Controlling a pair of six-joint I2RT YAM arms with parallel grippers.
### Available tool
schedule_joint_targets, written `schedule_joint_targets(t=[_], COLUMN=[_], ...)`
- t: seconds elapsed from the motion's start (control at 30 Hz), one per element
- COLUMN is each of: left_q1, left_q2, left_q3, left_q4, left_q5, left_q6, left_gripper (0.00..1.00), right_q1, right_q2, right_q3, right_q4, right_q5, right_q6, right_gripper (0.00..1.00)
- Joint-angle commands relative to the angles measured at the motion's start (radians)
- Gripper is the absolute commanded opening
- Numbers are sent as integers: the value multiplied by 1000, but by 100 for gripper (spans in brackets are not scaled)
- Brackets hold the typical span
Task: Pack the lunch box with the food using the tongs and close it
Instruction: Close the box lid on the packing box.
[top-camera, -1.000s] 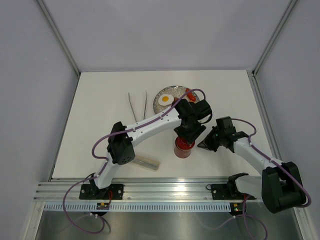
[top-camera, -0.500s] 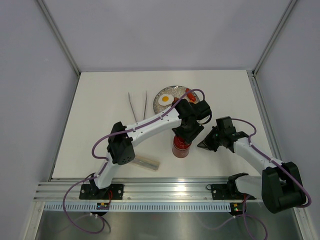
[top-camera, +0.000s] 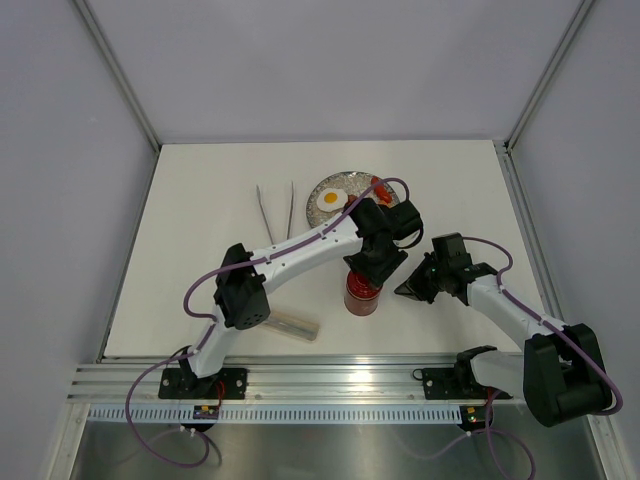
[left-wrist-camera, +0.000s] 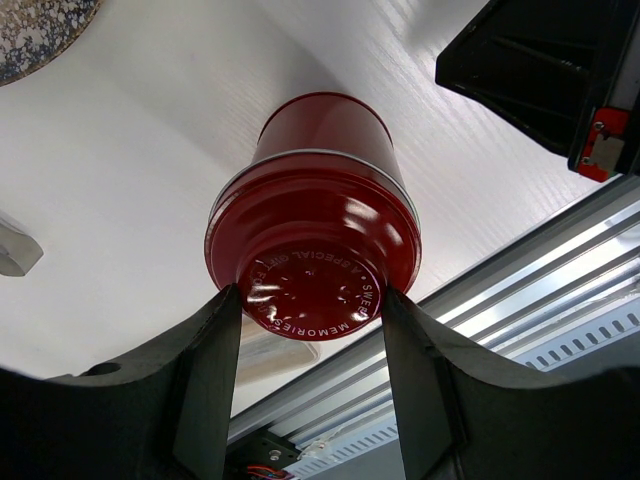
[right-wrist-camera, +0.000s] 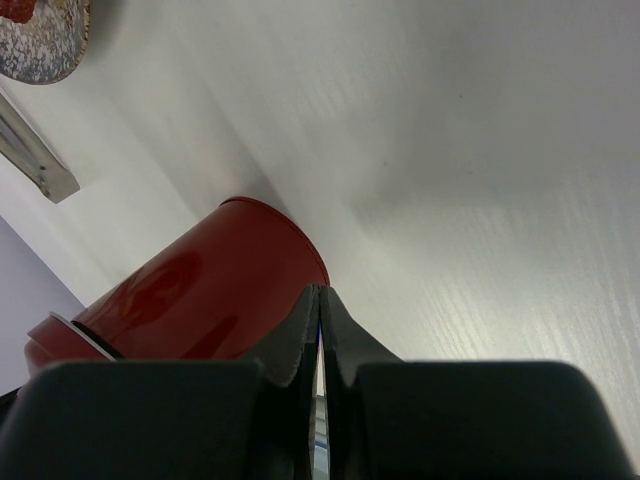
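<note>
The red lunch box (top-camera: 362, 295) stands upright near the table's front middle, with its round red lid (left-wrist-camera: 312, 292) sitting on top. A thin silver band shows under the lid. My left gripper (left-wrist-camera: 312, 325) comes down from above and is shut on the lid, one finger (left-wrist-camera: 210, 360) on each side. My right gripper (right-wrist-camera: 318, 292) is shut and holds nothing; its tips are a little to the right of the lunch box. The tongs (top-camera: 278, 208) lie on the table left of the plate. A fried egg (top-camera: 332, 198) and a red food piece (top-camera: 381, 187) lie on the plate.
The speckled grey plate (top-camera: 352, 176) sits behind the lunch box. A pale flat block (top-camera: 290, 324) lies near the front edge, left of the lunch box. Metal rails run along the near edge, and white walls enclose the table.
My left gripper and the lid have shifted slightly left over the lunch box. The right arm has not moved.
</note>
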Motion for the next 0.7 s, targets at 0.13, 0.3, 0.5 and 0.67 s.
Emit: schedule_joint_targets(t=[0.13,0.3,0.5,0.67], left_q1=[1,1,1,1], left_q2=[-34,-34,-24,-15], left_q3=[-23,-33,-46,-53], left_q4=[-23,-27,-10,-3], left_q5=[6,-1,26,35], left_q6=[6,-3,-5,-2], left_gripper=[1,1,1,1], right_q1=[6,7,7,6], right_q2=[-13,-12,-13,-10], right_q3=[-6,-6,-6,-6], right_q4=[15,18,16,16], right_q5=[8,8,4,6], right_q6=[5,5,5,4], right_gripper=[7,7,7,7])
